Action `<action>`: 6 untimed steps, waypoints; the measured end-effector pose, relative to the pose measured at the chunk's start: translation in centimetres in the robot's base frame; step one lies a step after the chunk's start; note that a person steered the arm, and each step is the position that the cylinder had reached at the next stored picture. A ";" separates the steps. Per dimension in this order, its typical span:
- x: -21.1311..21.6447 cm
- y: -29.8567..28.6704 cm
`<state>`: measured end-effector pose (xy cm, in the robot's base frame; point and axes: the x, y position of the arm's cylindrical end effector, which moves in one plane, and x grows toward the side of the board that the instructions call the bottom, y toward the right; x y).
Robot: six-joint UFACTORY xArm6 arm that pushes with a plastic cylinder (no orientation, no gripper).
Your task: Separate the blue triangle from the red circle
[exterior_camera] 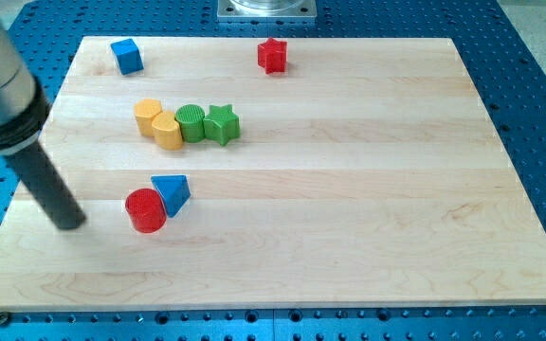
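Your rod carried no pincer; my tip [70,224] sat left of the red circle [146,209], which touched the blue triangle [172,192].

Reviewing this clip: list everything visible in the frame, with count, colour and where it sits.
Board: one, pale wood, fills most of the view.
Perforated table: one, blue, around the board.
Metal plate: one, grey, the view's top edge.
Blue cube: one, top left of the board.
Red star: one, top middle.
Yellow blocks: two, rounded, left of centre, touching.
Green circle: one, right of the yellow pair, touching.
Green star: one, right end of that row.
Red circle: one, lower left.
Blue triangle: one, against the red circle's upper right.
My tip: one dark rod, left of the red circle, apart from it.
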<state>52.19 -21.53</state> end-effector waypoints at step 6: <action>-9.2 17.0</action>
